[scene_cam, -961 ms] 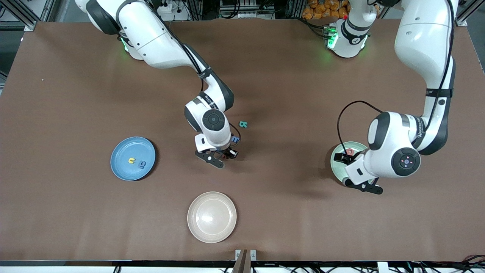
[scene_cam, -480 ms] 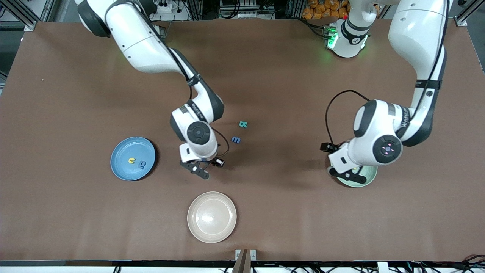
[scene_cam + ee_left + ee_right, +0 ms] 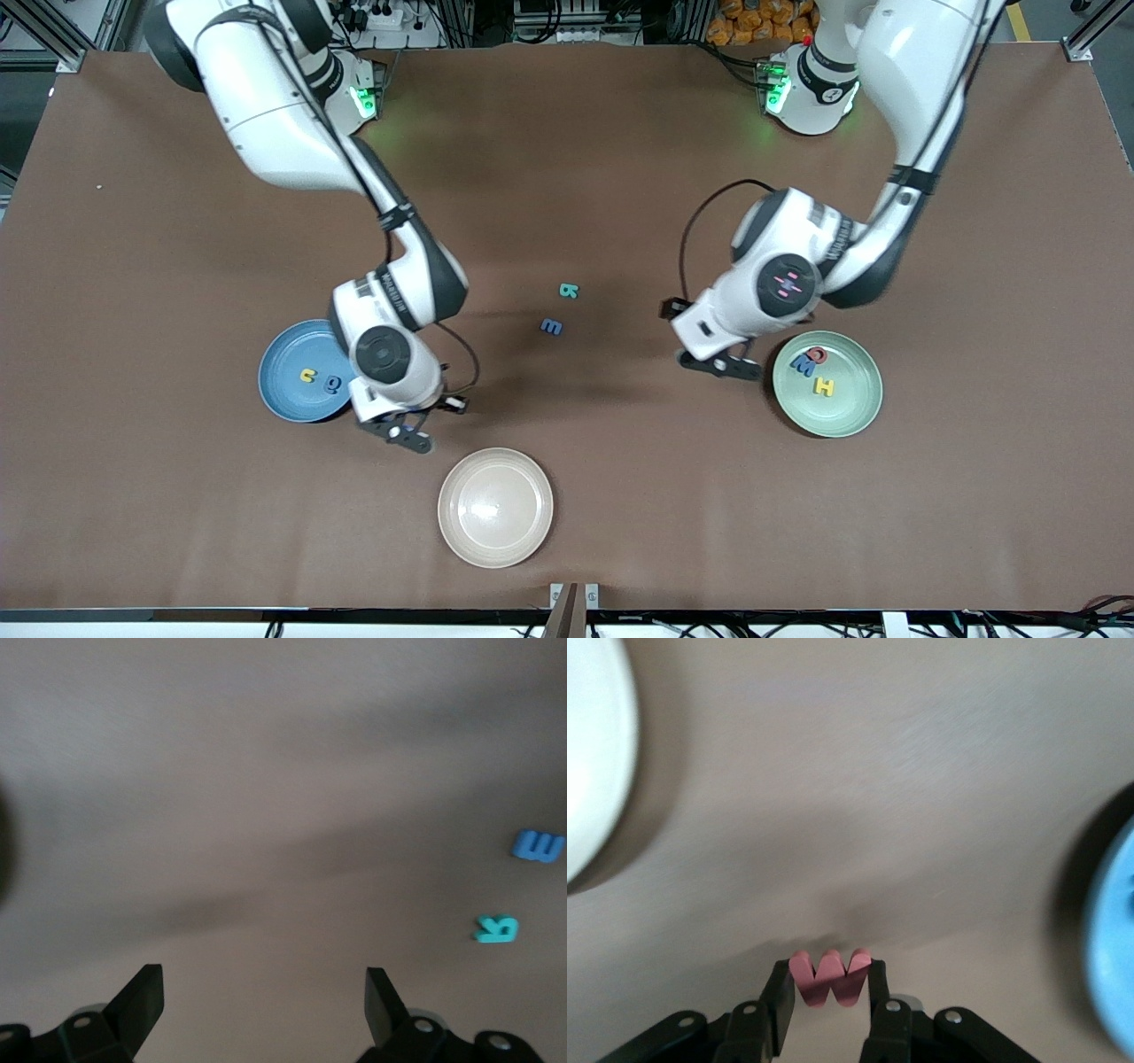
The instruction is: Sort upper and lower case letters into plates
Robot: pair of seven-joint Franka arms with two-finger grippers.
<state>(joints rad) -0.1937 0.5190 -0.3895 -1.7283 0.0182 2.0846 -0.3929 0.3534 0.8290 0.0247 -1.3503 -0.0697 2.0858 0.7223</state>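
Blue plate [image 3: 297, 372] sits toward my right arm's end of the table, w/ a yellow letter [image 3: 307, 376] and a blue letter [image 3: 333, 385] lying in it, just apart from each other. My right gripper [image 3: 828, 988] hangs over bare table right beside that plate's rim, btwn it and the cream plate [image 3: 495, 507]. Its fingers [image 3: 780, 992] are clamped on a pink w [image 3: 830, 975], one finger on each outer stroke, letter standing upright btwn them. The wrist view catches the blue plate's edge on one side and the cream plate's on the other.

Mid-table, two loose letters lie flat: a blue m [image 3: 551, 327] and a teal R [image 3: 569, 290], near each other but not touching, the m nearer the front camera.

My left gripper [image 3: 264, 997] is over bare table btwn those two letters and the green plate [image 3: 858, 403]. Fingers [image 3: 140, 997] are spread wide, nothing btwn them.

Green plate sits toward my left arm's end, holding a red letter [image 3: 818, 355], a blue M [image 3: 806, 365] and a yellow H [image 3: 824, 386], bunched close together.
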